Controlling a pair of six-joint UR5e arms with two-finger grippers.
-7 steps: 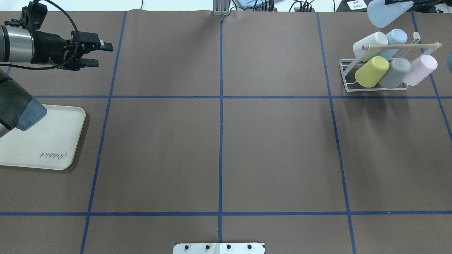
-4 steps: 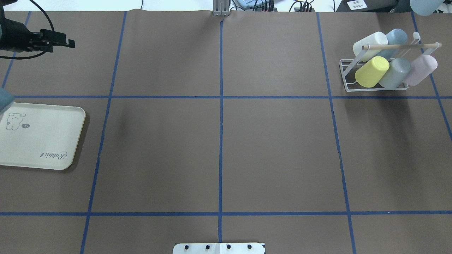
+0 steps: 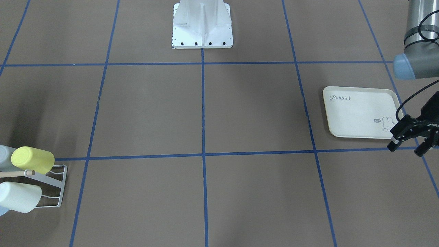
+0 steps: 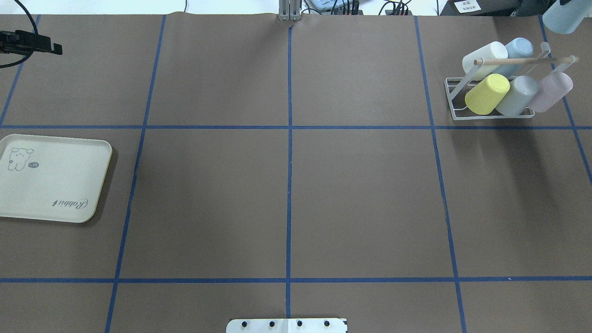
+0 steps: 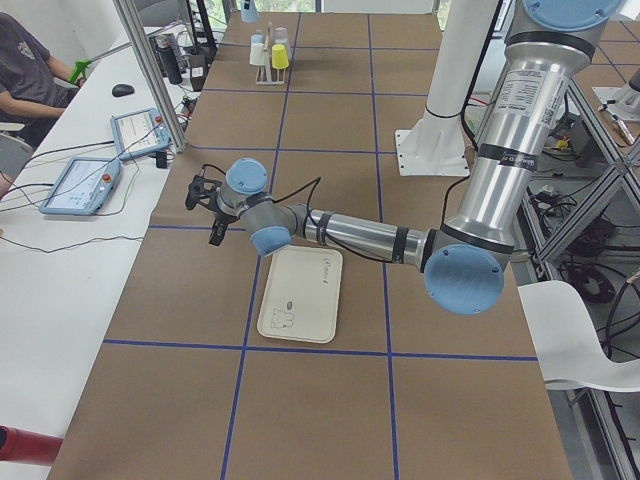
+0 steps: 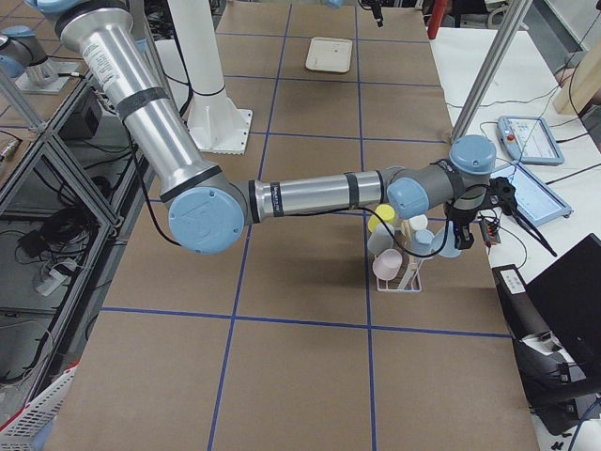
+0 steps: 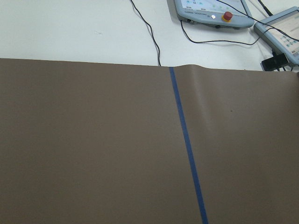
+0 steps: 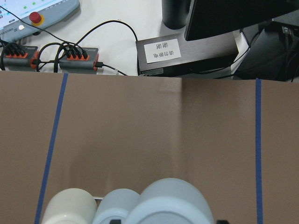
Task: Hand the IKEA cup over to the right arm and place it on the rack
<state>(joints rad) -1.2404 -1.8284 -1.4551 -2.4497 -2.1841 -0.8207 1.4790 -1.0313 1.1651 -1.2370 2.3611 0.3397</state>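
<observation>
- While the blue cup (image 4: 565, 17) hung in the air just past the rack (image 4: 455, 113), the right gripper (image 6: 457, 235) looked clamped on it.
- Hand-over seemed done, and placing was the step in hand.
- Next, the cup needed to go down on the free prong (image 4: 545, 47) behind the pink cup (image 4: 550, 91).
- Its arm reached far out.
- By the tray (image 3: 356, 116), the left gripper (image 3: 407, 148) hung empty, fingers apart.

The overhead camera looks forward and down from behind the robot; the front-facing one looks back at it, steeply down. Both share the rack (image 4: 522, 60) and the rabbit-print tray (image 4: 55, 171), the tray frame-left overhead, frame-right opposite, the rack the reverse. Side cameras look along the table (image 5: 330, 400) from either end. Wrist cameras sit close over the table's far edge, the right seemingly above racked cups (image 8: 70, 207).
</observation>
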